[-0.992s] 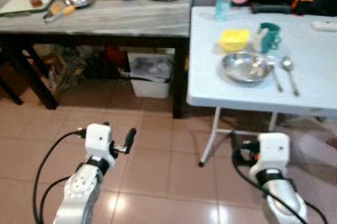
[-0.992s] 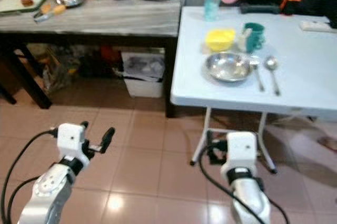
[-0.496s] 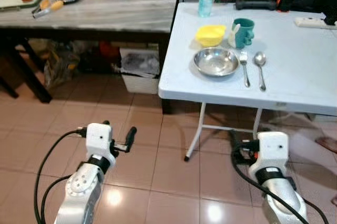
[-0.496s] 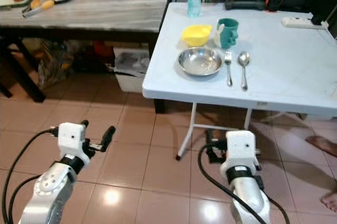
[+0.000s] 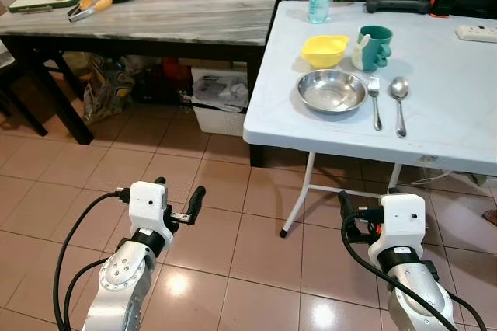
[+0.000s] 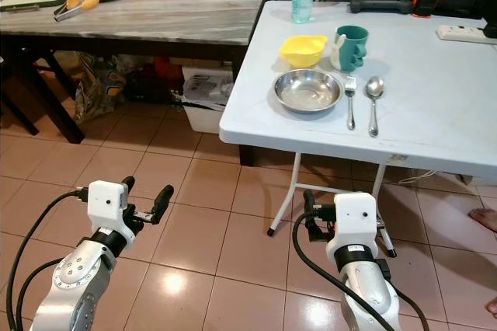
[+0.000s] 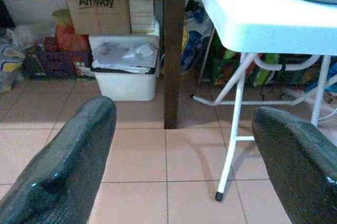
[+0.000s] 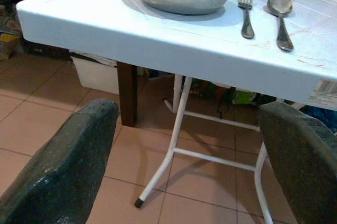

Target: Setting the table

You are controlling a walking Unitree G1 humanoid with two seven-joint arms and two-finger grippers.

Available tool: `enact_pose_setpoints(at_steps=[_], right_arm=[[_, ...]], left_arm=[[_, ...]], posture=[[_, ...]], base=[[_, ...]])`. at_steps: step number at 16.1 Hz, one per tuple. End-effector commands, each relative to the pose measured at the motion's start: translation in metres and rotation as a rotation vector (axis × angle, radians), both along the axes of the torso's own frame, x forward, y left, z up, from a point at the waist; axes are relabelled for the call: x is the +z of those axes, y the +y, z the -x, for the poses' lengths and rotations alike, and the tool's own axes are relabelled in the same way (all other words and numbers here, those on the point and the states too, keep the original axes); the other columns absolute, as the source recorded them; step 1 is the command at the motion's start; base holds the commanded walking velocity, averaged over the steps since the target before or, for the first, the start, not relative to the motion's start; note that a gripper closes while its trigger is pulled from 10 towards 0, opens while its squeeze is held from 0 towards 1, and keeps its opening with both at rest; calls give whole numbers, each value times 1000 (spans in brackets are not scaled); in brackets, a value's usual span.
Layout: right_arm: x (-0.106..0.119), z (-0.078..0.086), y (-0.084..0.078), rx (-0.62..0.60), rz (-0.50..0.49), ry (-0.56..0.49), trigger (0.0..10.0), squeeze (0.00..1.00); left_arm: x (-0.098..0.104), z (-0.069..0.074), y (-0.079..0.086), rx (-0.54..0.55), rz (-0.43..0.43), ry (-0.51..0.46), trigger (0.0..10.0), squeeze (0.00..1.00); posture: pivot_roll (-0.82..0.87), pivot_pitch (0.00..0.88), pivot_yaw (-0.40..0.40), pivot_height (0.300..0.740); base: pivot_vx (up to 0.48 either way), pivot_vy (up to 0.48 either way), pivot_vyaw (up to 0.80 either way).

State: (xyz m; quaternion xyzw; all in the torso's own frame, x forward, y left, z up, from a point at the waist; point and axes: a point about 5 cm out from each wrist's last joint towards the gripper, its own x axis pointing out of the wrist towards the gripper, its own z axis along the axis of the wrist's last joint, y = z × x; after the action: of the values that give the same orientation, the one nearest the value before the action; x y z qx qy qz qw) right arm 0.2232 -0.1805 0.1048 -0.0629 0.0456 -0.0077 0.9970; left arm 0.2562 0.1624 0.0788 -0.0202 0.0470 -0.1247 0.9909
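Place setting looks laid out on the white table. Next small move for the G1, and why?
Probably a short step forward toward the white table. Both pincers, left and right, are held at about table-top height, open and holding nothing, short of the table edge. The steel bowl, fork and spoon lie well beyond them.

Folding table [image 5: 458,133] at 1 o'clock, bowl [image 5: 332,91] on it, fork [image 5: 375,100] then spoon [image 5: 399,103] at its 3 o'clock, cup [image 5: 373,47] behind, counter [image 5: 155,24] at 11 o'clock.
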Motion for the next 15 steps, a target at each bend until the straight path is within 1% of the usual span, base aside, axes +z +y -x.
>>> enact_pose_setpoints(at_steps=[1,2,4,10,15], right_arm=[[1,0,-1,-2,-8,-5,10000,0],[1,0,-1,-1,-6,-4,10000,0],[1,-1,-1,-1,-6,-5,10000,0],[1,-2,-1,-3,-9,-8,10000,0],[3,-3,0,-4,-5,-21,10000,0]], left_arm=[[3,-1,3,-1,-1,-14,10000,0],[3,-1,3,-3,1,-14,10000,0],[4,-3,2,-13,10,-19,10000,0],[4,-3,1,-27,17,-23,10000,0],[4,-3,0,-30,16,-25,10000,0]], posture=[[-59,83,49,740],[-59,83,49,740],[-59,79,49,740],[-57,83,50,740],[-58,80,53,740]], base=[[0,0,0],[0,0,0],[244,0,-409],[296,0,-511],[317,0,0]])
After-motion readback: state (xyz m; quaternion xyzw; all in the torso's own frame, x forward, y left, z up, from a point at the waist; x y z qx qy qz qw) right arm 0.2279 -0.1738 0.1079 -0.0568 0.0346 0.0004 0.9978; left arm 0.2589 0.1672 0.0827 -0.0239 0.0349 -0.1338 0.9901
